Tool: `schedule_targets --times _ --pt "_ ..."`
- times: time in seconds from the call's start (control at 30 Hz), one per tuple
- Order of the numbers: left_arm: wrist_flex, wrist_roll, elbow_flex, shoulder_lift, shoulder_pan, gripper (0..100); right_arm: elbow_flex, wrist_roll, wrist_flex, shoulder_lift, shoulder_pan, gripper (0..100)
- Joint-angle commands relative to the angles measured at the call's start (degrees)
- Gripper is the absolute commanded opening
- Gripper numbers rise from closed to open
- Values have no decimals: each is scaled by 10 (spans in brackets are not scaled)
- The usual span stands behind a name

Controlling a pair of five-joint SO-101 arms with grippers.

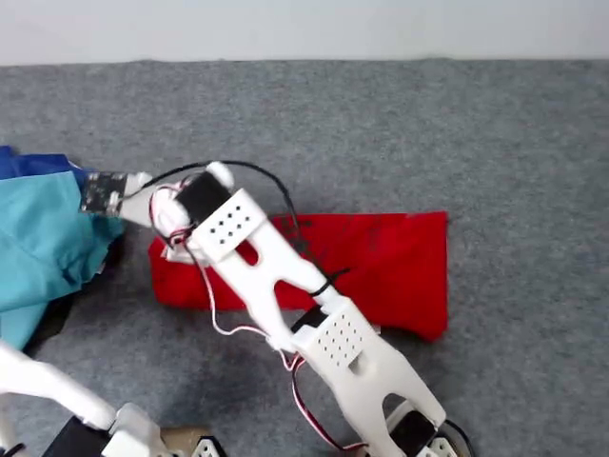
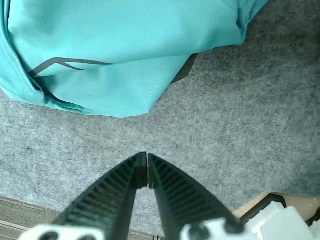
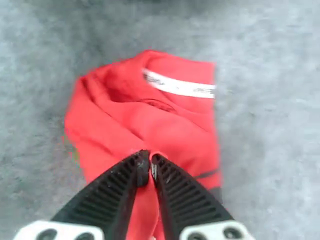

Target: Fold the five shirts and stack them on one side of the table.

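The red shirt [image 1: 390,262] lies folded into a long rectangle near the middle of the grey-covered table [image 1: 476,133], apart from the other garments. The right arm [image 1: 285,276] extends across its left end. The right gripper [image 3: 146,167] hangs over the red cloth with its jaws closed tip to tip; whether any fabric is pinched between them cannot be told. A white collar strip [image 3: 180,86] shows at the shirt's far end. At the table's left edge a teal shirt [image 1: 43,243] lies rumpled on top of a blue garment [image 1: 29,162] and some dark cloth [image 1: 62,314]. The left gripper [image 2: 147,170] is closed and empty over bare grey covering, just short of the teal shirt's edge.
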State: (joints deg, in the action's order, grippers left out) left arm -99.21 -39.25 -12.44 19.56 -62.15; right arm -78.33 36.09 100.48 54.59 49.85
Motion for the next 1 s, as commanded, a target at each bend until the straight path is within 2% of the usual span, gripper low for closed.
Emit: schedule_targets --times 0.0,0.23,0.33,0.43,0.5,0.63,0.77,0.97 --pt "-3 -2 6 18 5 15 -33 -11 23 -36 -29 10" --pt "3 -2 6 18 5 15 -36 -20 19 26 -57 25" --pt "5 -2 6 18 5 15 -37 -20 20 64 -58 114" --pt "5 -2 6 18 5 15 -39 -55 18 87 -69 214" --pt "5 -2 6 18 5 15 -54 -77 21 87 -74 236" --pt "5 -2 6 18 4 15 -105 -91 24 54 -87 234" --pt "5 -2 6 18 5 15 -91 -91 24 -12 -85 225" --pt "5 -2 6 18 5 15 47 -90 24 -94 -61 20"
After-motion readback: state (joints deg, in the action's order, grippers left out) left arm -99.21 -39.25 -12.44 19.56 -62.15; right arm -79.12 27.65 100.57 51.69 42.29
